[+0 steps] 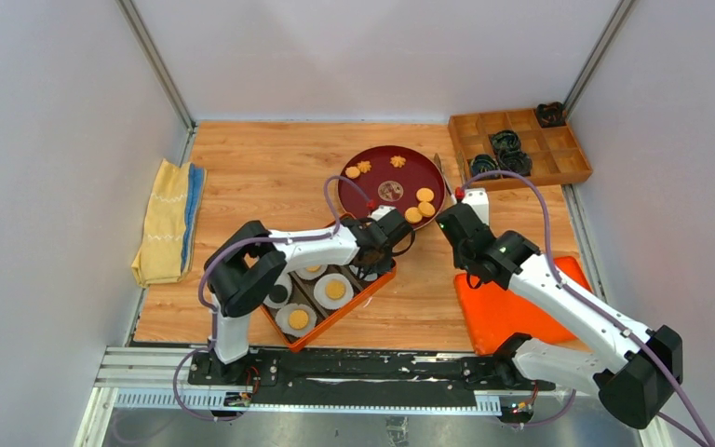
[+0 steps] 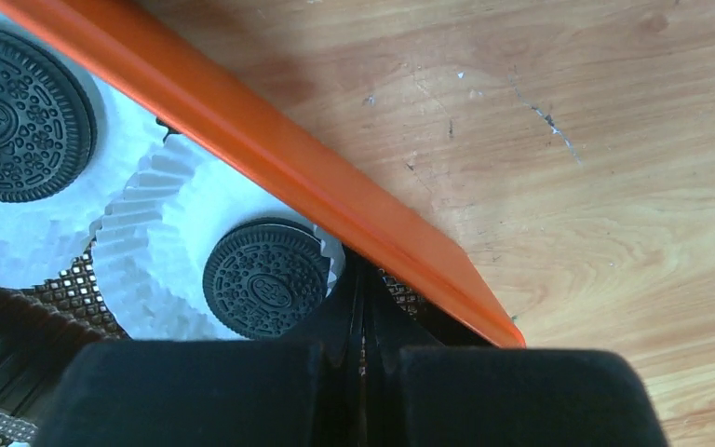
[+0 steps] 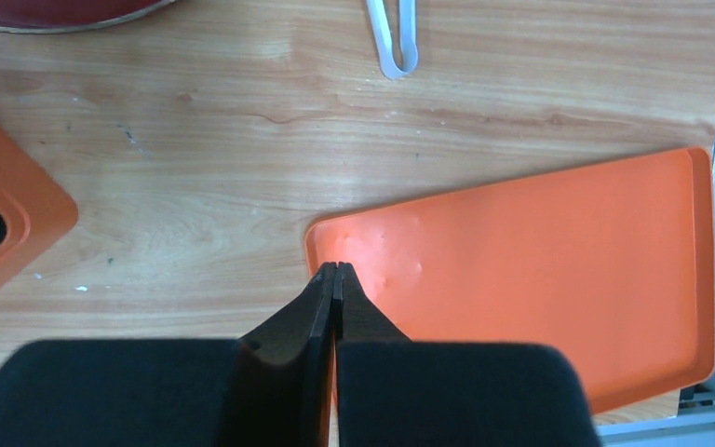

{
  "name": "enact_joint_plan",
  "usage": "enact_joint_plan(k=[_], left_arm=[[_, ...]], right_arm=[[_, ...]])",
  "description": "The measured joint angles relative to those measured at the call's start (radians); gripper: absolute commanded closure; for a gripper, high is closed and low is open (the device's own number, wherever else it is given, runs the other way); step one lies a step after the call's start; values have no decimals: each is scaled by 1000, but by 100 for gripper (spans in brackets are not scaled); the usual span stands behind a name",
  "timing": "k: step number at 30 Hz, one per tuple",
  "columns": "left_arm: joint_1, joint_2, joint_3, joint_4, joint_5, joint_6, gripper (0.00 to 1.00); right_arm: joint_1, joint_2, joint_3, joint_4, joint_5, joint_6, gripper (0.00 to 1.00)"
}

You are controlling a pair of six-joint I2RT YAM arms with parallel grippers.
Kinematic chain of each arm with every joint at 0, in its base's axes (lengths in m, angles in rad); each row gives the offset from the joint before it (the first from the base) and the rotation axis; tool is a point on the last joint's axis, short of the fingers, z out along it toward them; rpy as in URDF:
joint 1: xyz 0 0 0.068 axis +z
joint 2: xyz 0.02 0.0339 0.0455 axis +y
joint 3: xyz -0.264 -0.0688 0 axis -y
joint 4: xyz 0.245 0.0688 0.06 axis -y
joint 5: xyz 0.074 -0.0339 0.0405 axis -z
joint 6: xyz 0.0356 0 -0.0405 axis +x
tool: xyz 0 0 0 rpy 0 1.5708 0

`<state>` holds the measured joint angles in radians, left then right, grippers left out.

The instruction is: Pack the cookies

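Golden round cookies [image 1: 424, 195] and flower-shaped ones [image 1: 397, 161] lie on a dark red plate [image 1: 372, 191]. An orange box [image 1: 330, 321] holds white paper cups [image 2: 163, 242] with golden cookies [image 1: 335, 290] and black cookies [image 2: 265, 279]. My left gripper [image 1: 384, 253] [image 2: 363, 279] is shut and empty. Its tips sit low inside the box's far right corner, right beside a black cookie. My right gripper [image 1: 464, 253] [image 3: 336, 267] is also shut and empty, over the far left corner of a flat orange lid [image 3: 540, 270].
A folded yellow towel [image 1: 166, 222] lies at the left. A wooden compartment tray [image 1: 559, 154] with black coiled rings [image 1: 505, 142] stands at the back right. A white loop-shaped tool [image 3: 396, 42] lies on the table between plate and lid.
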<state>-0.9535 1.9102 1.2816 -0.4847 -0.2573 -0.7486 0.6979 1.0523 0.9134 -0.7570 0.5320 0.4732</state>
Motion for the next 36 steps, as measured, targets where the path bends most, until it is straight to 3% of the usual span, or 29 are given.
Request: enact_joint_plan(k=[2, 6, 12, 24, 29, 36], left_arm=[[-7, -10, -39, 22, 12, -10, 100], [-8, -71, -119, 48, 19, -21, 100], [-8, -134, -145, 6, -11, -10, 100], [-8, -258, -219, -6, -4, -14, 100], [-12, -338, -247, -55, -3, -29, 100], [-85, -512, -233, -141, -6, -51, 100]], right_arm=[[-13, 0, -13, 1, 0, 3, 79], [-37, 6, -33, 8, -5, 7, 60], [-60, 58, -90, 36, -18, 10, 58], [-69, 175, -235, 122, -178, 43, 73], [-70, 232, -285, 175, -219, 64, 99], [-70, 260, -262, 189, -237, 63, 100]])
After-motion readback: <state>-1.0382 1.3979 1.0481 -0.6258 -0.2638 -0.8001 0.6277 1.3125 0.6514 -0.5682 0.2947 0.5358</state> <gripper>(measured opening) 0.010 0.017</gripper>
